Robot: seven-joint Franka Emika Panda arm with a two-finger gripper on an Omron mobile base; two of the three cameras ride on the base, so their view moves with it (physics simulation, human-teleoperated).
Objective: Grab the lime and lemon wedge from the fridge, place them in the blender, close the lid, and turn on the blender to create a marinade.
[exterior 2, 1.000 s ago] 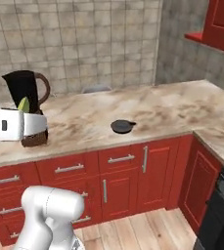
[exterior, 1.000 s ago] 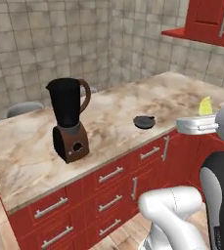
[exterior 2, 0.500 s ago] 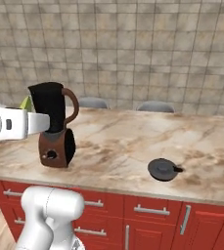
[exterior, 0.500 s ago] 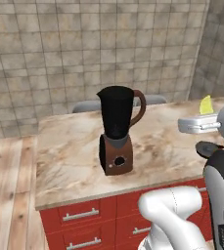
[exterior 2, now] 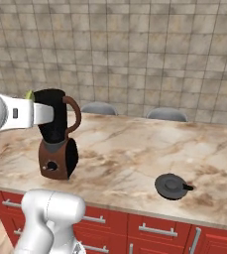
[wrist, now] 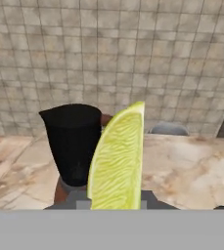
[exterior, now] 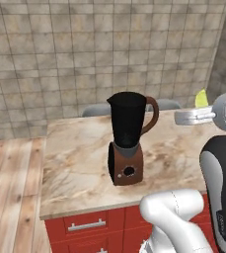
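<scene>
fingers [exterior: 199, 116] clamp the lemon wedge [exterior: 201, 99] in the left base view, right of the blender [exterior: 129, 139] on the bench [exterior: 75, 163]. right base view: wedge tip [exterior 2: 29, 94] peeks above the hand beside the jug; lid [exterior 2: 170, 186] lies on the bench, well apart. hand view: wedge [wrist: 117, 158] stands upright before the blender [wrist: 74, 141].

blender [exterior 2: 58, 135] on marble counter [exterior 2: 135, 154], lid [exterior 2: 171, 186] lying apart

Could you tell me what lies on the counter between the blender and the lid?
Nothing: in the right base view the stretch of marble counter between the blender and the lid is bare.
</scene>
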